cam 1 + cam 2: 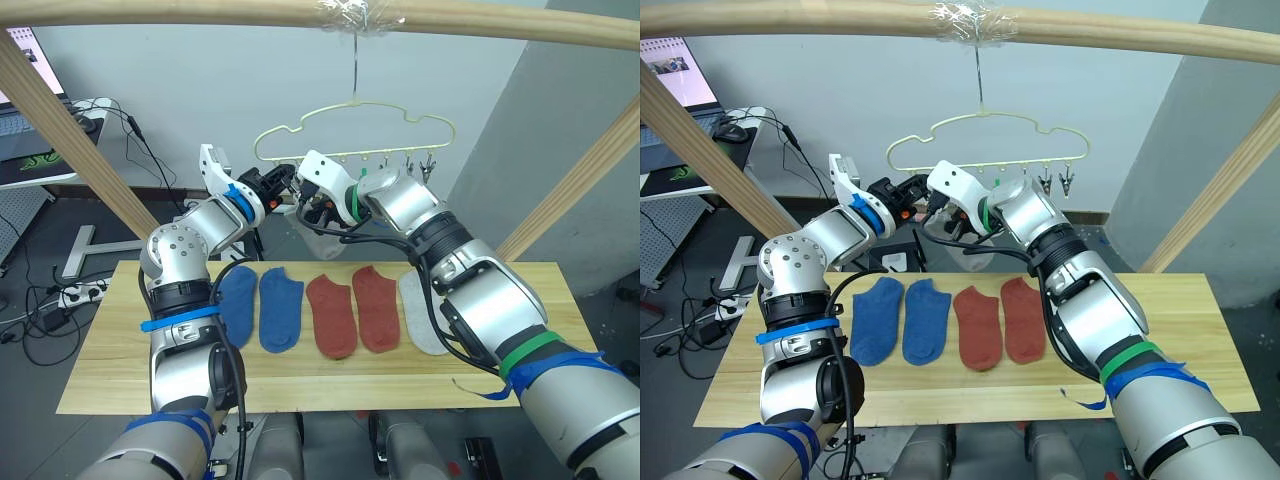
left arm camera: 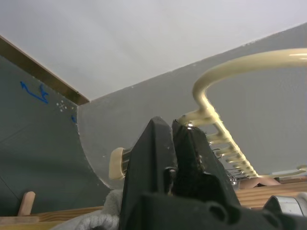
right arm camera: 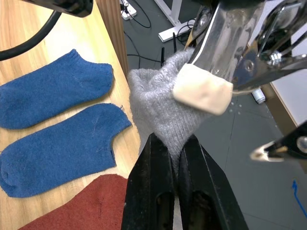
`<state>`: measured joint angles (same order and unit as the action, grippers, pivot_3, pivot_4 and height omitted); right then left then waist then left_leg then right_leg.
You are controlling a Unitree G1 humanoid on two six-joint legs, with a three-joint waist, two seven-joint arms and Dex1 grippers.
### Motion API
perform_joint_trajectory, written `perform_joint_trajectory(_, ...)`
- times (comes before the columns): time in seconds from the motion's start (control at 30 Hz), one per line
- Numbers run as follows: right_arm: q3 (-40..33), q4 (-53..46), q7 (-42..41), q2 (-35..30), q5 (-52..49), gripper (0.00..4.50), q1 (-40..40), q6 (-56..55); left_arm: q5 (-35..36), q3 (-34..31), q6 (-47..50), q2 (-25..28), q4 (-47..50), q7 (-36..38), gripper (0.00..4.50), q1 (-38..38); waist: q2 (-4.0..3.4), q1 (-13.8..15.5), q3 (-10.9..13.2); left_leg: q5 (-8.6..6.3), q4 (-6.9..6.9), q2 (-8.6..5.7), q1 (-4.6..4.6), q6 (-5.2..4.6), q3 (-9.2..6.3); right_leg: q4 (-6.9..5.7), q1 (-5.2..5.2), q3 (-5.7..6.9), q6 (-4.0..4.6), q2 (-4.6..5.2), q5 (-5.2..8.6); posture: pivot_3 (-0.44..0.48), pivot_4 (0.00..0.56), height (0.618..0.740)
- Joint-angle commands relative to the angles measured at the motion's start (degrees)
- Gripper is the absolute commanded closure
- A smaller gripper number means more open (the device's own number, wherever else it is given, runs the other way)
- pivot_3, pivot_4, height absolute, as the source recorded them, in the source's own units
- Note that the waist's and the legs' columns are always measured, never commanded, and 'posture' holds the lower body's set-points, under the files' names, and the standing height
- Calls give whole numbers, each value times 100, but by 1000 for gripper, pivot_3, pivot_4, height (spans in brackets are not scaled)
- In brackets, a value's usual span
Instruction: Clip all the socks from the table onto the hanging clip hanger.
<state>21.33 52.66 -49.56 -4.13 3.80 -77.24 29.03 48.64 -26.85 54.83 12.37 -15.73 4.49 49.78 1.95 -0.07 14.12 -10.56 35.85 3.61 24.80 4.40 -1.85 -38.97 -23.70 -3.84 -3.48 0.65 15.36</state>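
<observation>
The pale-yellow clip hanger (image 1: pixel 355 103) hangs by its hook from the top pole, above the far edge of the table (image 1: pixel 560 290). My left gripper (image 1: pixel 283 183) is shut on a clip at the left end of the hanger's lower bar. Right beside it, my right gripper (image 3: pixel 170 158) is shut on a light grey sock (image 3: pixel 160 105), held up so its cuff meets that clip's pale pad (image 3: pixel 201 90). Two blue socks (image 1: pixel 238 305) (image 1: pixel 280 310), two rust-red socks (image 1: pixel 332 317) (image 1: pixel 375 307) and another grey sock (image 1: pixel 422 312) lie in a row on the table.
A horizontal wooden pole (image 1: pixel 200 12) carries the hanger. Slanted poles stand at left (image 1: pixel 70 130) and right (image 1: pixel 580 180). Free clips (image 1: pixel 427 168) dangle at the bar's right end. A desk with a laptop (image 1: pixel 20 130) and floor cables lie beyond the table's left.
</observation>
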Motion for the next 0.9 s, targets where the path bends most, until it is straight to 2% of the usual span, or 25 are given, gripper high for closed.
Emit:
perform_joint_trajectory(0.03,-166,-89,-24,9,27,4500,-222,-89,-41,53,30,101,32,49,2873,-31,0,0,0,0,0,0,0,0,0,0,0,0,0,0,0,148,167,740)
perform_joint_trajectory(0.07,-168,-94,-34,9,27,4500,-219,-79,-40,60,26,110,26,71,2576,-28,0,0,0,0,0,0,1,0,0,0,0,0,0,0,0,148,167,740)
perform_joint_trajectory(0.27,-152,-189,-116,10,33,4500,-127,2,62,13,-41,188,92,311,2576,-6,0,6,0,0,-1,0,7,0,0,0,-6,1,0,0,0,146,166,740)
perform_joint_trajectory(0.37,-137,-267,-99,13,51,3697,-30,18,-51,215,-45,299,287,503,2537,-93,0,6,0,0,-2,0,7,0,-1,0,-7,2,0,0,0,148,169,740)
perform_joint_trajectory(0.43,-119,-346,-93,1,74,3026,69,51,-94,311,-96,333,447,569,2537,-159,0,7,0,0,-3,0,7,0,0,1,-7,2,0,0,0,149,171,740)
perform_joint_trajectory(0.53,-104,-648,-98,-82,85,1920,340,233,-476,814,-367,510,928,885,2537,-403,0,11,0,0,-6,0,7,0,0,2,-7,2,0,1,0,152,173,740)
perform_joint_trajectory(0.63,-138,-1371,-83,-302,64,857,824,631,-914,1296,-729,690,1365,1152,2537,-686,0,31,0,0,-10,0,7,1,0,2,-8,1,0,1,0,156,175,740)
perform_joint_trajectory(0.7,-171,-2244,-124,-567,1,95,1312,1122,-1017,1444,-811,737,1624,1251,2537,-879,0,62,0,1,-10,0,9,2,1,2,-10,2,0,1,0,158,174,740)
perform_joint_trajectory(0.9,-628,-5441,59,-1536,-356,37,3058,2810,-1538,1884,-1256,928,2427,1472,2537,-1550,0,154,0,1,-9,0,10,2,1,3,-12,0,1,1,0,151,179,740)
